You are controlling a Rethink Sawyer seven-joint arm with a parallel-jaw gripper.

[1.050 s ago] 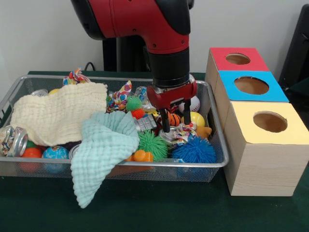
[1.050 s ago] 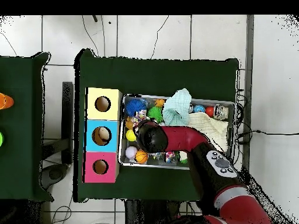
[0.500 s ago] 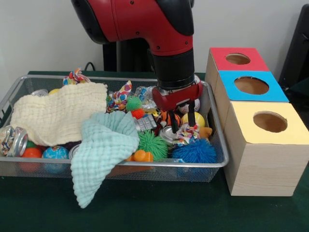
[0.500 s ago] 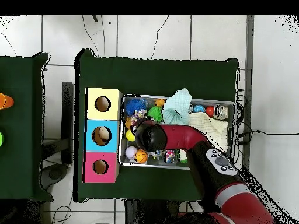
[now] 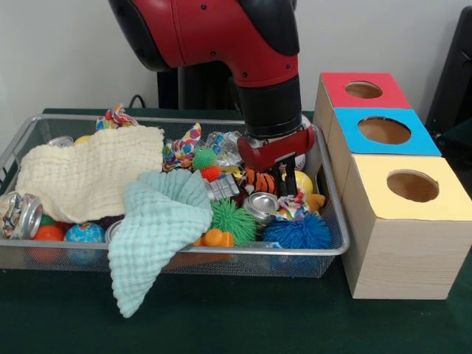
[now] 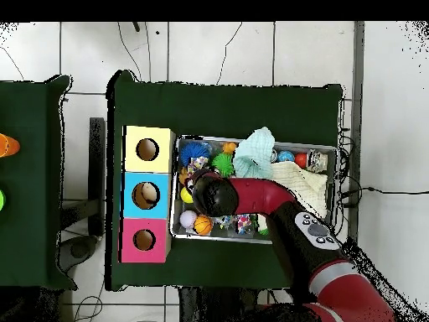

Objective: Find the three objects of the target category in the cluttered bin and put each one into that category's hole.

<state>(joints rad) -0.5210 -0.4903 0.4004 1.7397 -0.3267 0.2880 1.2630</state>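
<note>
While I watch from the front, the mint cloth (image 5: 158,232) drapes over the wire bin's (image 5: 221,254) near rim, with the blue spiky ball (image 5: 299,232) in the near right corner. Left of it lie a green spiky ball (image 5: 234,220) and a silver can (image 5: 259,204). My claw (image 5: 288,179) hangs closed on a colourful wrapper among toys by the bin's right edge. Beside the bin stand the yellow (image 5: 413,186), blue (image 5: 384,130) and red (image 5: 363,90) holes.
</note>
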